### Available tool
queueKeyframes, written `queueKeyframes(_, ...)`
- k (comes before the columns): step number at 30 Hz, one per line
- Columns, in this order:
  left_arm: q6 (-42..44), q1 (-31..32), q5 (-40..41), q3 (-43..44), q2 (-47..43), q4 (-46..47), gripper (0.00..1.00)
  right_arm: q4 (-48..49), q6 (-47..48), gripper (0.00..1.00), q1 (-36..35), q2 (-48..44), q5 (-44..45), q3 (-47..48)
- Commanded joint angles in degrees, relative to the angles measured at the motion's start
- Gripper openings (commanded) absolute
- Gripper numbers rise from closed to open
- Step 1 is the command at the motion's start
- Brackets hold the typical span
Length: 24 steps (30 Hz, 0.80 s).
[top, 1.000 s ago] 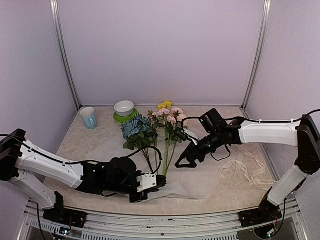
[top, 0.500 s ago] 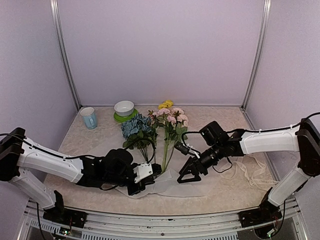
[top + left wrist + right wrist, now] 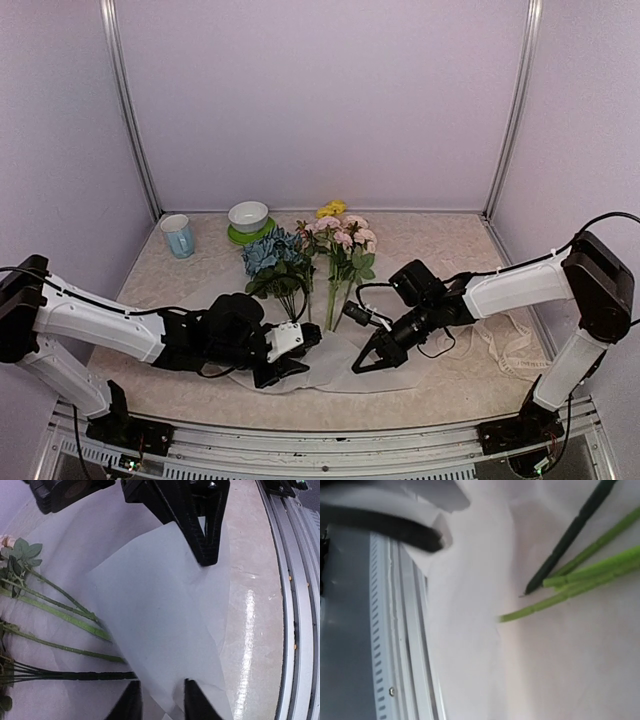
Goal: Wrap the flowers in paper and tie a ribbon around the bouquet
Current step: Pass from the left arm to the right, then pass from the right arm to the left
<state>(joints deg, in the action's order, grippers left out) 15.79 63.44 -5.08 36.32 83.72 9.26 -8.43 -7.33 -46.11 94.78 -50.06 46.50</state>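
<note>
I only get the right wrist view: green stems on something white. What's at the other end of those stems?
Observer: The flowers, pink, yellow and blue, lying on the paper.
Visitor: Is the other arm doing anything?
Observer: The left claw straddles a flap of paper folded over the stem ends.
Visitor: Any ribbon around?
Observer: Yes, the ribbon lies loose, right of the paper.
</note>
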Motion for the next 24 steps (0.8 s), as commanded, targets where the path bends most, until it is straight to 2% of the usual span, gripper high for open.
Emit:
queueKeyframes(1,-3.70,-0.42,-0.55,0.62,-5.59,-0.36,0.51,2.88,-0.14,0.00,-0.19,0.87,-1.74,-0.86)
queueKeyframes(3,-4.95,-0.48,-3.84,-1.22,-8.85,0.65,0.76,2.78,0.08,0.00,-0.16,1.31,-1.81,-0.79)
queueKeyframes(4,-5.50,-0.44,-6.01,-1.97,-10.14,0.60,0.80,2.46,0.30,0.00,-0.14,1.37,-1.81,-0.68)
queueKeyframes(10,-9.40,0.93,-7.37,-3.76,-8.68,-4.62,0.88,2.21,0.32,0.00,-0.21,-0.46,-1.49,-1.38)
queueKeyframes(12,-9.52,1.87,-7.99,-4.24,-7.44,-4.61,0.95,2.68,0.05,0.00,-0.20,-0.94,-2.16,-2.03)
queueKeyframes(14,-8.32,2.59,-8.29,-5.76,-6.00,-2.61,0.98,2.60,0.08,0.00,-0.21,-1.11,-2.19,-2.48)
queueKeyframes(17,-6.10,2.63,-8.33,-5.96,-2.11,0.47,0.94,2.17,0.03,0.00,-0.14,-0.95,-1.80,-2.60)
queueKeyframes(21,-3.80,2.61,-11.36,-2.92,3.27,0.03,0.74,1.67,-0.24,0.00,-0.21,-1.40,-0.56,-2.73)
queueKeyframes(24,-3.21,2.35,-13.09,-2.36,3.97,-1.48,0.59,1.26,-0.33,0.00,-0.16,-1.87,0.85,-2.82)
